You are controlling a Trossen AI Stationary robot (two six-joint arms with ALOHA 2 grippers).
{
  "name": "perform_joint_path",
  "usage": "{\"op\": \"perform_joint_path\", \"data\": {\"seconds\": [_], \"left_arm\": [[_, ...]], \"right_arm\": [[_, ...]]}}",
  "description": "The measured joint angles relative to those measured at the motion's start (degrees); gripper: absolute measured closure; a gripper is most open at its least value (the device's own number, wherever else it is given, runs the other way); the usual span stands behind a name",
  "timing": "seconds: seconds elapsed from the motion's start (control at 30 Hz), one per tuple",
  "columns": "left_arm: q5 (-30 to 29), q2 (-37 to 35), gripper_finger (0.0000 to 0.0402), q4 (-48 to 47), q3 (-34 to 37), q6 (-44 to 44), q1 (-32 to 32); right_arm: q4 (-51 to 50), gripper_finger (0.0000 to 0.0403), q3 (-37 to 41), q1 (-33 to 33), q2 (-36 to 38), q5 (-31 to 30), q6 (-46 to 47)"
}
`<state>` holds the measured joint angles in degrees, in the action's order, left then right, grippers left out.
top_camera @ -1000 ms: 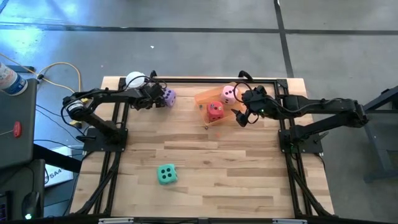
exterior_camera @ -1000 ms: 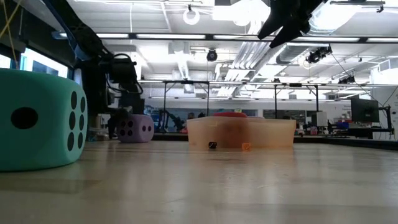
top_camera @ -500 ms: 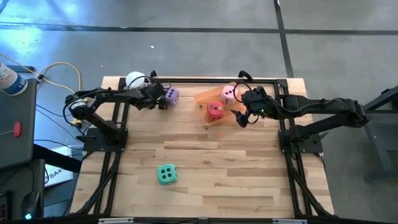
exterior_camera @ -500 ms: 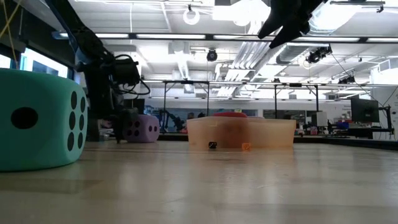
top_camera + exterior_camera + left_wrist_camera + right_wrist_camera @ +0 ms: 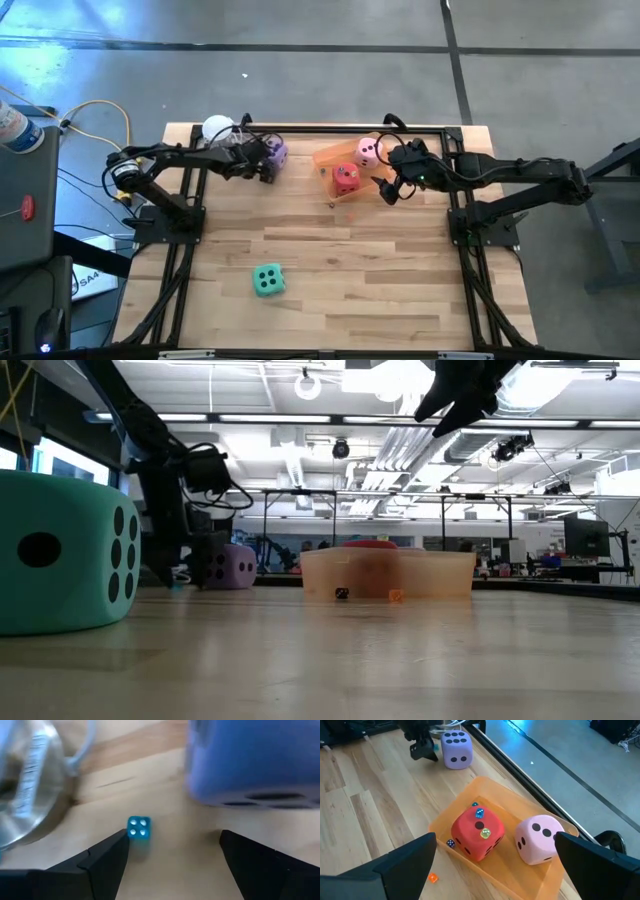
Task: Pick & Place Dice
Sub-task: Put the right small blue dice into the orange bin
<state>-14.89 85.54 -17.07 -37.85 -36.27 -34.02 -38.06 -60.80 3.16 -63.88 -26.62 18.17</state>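
at the table's far left edge, left gripper (image 5: 172, 862) is open & low, a tiny blue die (image 5: 138, 828) just ahead between its fingers, purple die (image 5: 274, 152) beside. to grab well: centre on the tiny die, avoid nudging the purple one. right gripper (image 5: 388, 186) waits open near orange tray (image 5: 520, 875) w/ red die (image 5: 477, 832) & pink die (image 5: 538, 839); green die (image 5: 267, 280) sits near front.

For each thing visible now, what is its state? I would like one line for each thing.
Red soft die: in the translucent orange tray, small dice on top.
Pink soft die: in the same tray, beside the red one.
Purple soft die: on the table, outside the tray.
Green-teal soft die: alone on the table.
Small blue die: on the table.
Left gripper: open, beside the purple die.
Right gripper: open, above the tray.
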Motion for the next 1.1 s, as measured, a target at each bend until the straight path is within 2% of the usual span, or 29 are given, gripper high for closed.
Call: {"op": "perform_joint_path", "data": {"seconds": [0.4, 0.6, 0.7, 0.83, 0.93, 1.1], "left_arm": [[2.19, 0.0, 0.0096, 3.27, 0.0, 6.65, 3.25], [1.58, -1.18, 0.0096, 2.32, -0.07, 2.38, 3.54], [1.54, -2.66, 0.0096, -1.31, -0.07, 1.92, 3.65], [-2.78, -3.34, 0.0096, -3.93, -0.07, 2.01, 3.13], [-4.8, -3.01, 0.0096, -0.84, -0.07, 2.8, 1.66], [-4.01, -1.23, 0.0096, 4.14, -0.13, 2.86, -1.13]], "right_arm": [[0.01, 0.0003, 0.0, -0.02, -0.07, 0.75, 0.18], [0.17, 0.0003, 0.02, -0.04, -0.35, 2.95, 0.22], [0.17, 0.0003, 0.02, -0.04, -0.35, 3.01, 0.67], [0.17, 0.0003, 0.02, -0.04, -0.35, 2.92, 1.53], [0.23, 0.0003, 0.02, -0.01, -0.35, 2.79, 1.51], [1.64, 0.0003, 0.02, 0.0, -0.35, 2.59, 1.1]]}}
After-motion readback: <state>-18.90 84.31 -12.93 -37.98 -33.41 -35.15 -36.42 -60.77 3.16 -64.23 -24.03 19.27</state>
